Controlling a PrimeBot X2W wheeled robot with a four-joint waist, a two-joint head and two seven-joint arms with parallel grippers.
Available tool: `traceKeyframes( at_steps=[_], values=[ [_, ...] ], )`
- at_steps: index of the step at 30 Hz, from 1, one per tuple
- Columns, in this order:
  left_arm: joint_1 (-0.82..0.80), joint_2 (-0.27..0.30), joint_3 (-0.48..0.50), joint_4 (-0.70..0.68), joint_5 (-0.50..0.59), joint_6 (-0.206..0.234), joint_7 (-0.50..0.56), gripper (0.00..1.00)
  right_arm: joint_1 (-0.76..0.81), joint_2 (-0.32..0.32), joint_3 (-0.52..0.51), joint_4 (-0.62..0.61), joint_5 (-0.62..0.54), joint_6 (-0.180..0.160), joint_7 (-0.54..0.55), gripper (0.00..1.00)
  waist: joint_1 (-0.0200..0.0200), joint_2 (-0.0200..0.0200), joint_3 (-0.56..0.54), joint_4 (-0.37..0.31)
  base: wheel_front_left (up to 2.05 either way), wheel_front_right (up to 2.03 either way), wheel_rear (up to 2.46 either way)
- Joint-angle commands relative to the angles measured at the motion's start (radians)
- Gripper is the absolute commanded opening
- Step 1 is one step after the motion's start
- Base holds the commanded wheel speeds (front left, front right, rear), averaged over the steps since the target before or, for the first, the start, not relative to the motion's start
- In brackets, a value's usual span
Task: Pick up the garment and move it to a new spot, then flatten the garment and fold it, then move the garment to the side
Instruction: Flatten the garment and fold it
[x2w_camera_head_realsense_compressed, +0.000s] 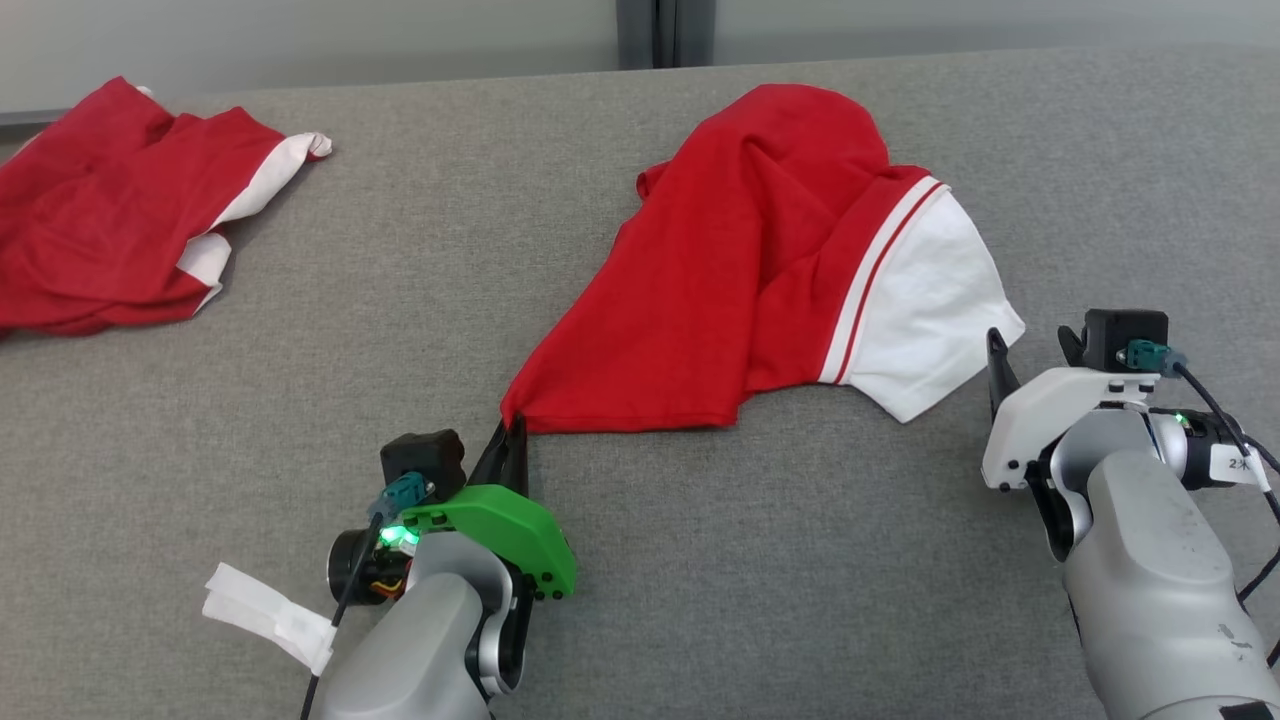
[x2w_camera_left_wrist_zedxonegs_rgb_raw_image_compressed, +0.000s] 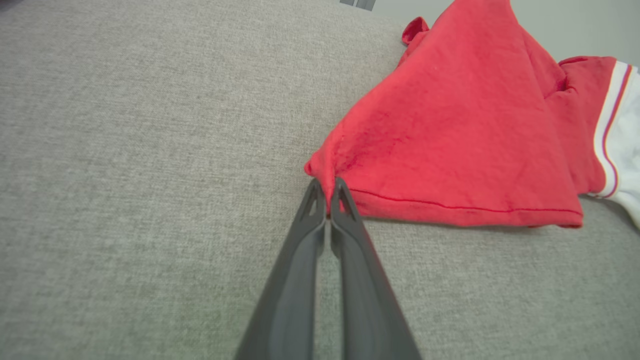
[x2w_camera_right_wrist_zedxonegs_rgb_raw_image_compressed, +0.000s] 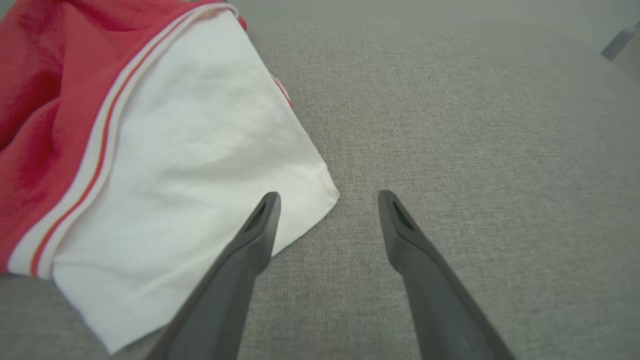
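Note:
The garment (x2w_camera_head_realsense_compressed: 740, 270) is a red shirt with a white, red-striped sleeve, lying crumpled on the grey table (x2w_camera_head_realsense_compressed: 640, 560). My left gripper (x2w_camera_head_realsense_compressed: 514, 428) is shut on its near left corner; the left wrist view shows the red cloth (x2w_camera_left_wrist_zedxonegs_rgb_raw_image_compressed: 450, 130) pinched between the two closed dark fingertips (x2w_camera_left_wrist_zedxonegs_rgb_raw_image_compressed: 327, 192). My right gripper (x2w_camera_right_wrist_zedxonegs_rgb_raw_image_compressed: 327, 200) stands open just beside the white sleeve (x2w_camera_right_wrist_zedxonegs_rgb_raw_image_compressed: 190, 165), with its left finger over the sleeve's edge and the sleeve's corner between the fingers. In the head view the right gripper (x2w_camera_head_realsense_compressed: 1030, 355) sits right of the sleeve's corner (x2w_camera_head_realsense_compressed: 930, 320).
A second red and white garment (x2w_camera_head_realsense_compressed: 110, 210) lies crumpled at the far left of the table. A strip of white tape (x2w_camera_head_realsense_compressed: 265, 615) hangs off my left wrist. The table's far edge meets a pale wall (x2w_camera_head_realsense_compressed: 300, 40).

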Motion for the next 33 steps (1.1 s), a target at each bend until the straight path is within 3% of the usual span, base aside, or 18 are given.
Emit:
traceKeyframes(
  at_steps=[1,5,6,9,18,24,28,33],
  values=[
    [-0.001,0.004,0.004,-0.012,0.007,-0.001,-0.003,0.00,-0.023,-0.005,-0.012,0.030,-0.014,-0.001,0.015,1.00,0.0000,-0.0001,0.016,0.019,0.00,0.00,0.00],
    [0.006,0.004,0.008,-0.042,0.020,0.000,-0.003,0.00,-0.082,-0.018,-0.034,0.130,-0.028,-0.001,0.040,1.00,0.0000,-0.0001,0.025,0.031,0.00,0.00,0.00],
    [0.008,0.004,0.010,-0.048,0.024,0.002,-0.003,0.00,-0.094,-0.020,-0.037,0.155,-0.028,-0.001,0.045,0.50,0.0000,-0.0001,0.026,0.033,0.00,0.00,0.00],
    [0.013,0.004,0.017,-0.059,0.035,0.006,-0.003,0.00,-0.117,-0.024,-0.041,0.210,-0.015,-0.001,0.044,0.00,0.0000,-0.0001,0.028,0.034,0.00,0.00,0.00],
    [0.037,0.005,0.069,-0.097,0.074,-0.002,-0.003,0.00,-0.177,-0.023,-0.002,0.271,0.086,-0.001,-0.091,0.00,0.0000,-0.0001,0.003,-0.001,0.00,0.00,0.00],
    [0.052,0.005,0.163,-0.187,0.106,-0.016,-0.003,0.00,-0.147,-0.012,0.108,0.201,0.255,-0.001,-0.149,0.00,0.0000,-0.0001,-0.049,-0.035,0.00,0.00,0.00],
    [0.069,0.005,0.230,-0.289,0.145,-0.026,-0.002,0.00,-0.076,-0.019,0.221,0.056,0.432,-0.001,-0.153,0.00,0.0000,-0.0001,-0.094,-0.056,0.00,0.00,0.00],
    [0.093,0.013,0.285,-0.445,0.190,-0.041,-0.002,0.00,0.069,-0.097,0.319,-0.298,0.688,-0.001,-0.128,0.00,0.0000,-0.0001,-0.149,-0.082,0.00,0.00,0.00]
  ],
)
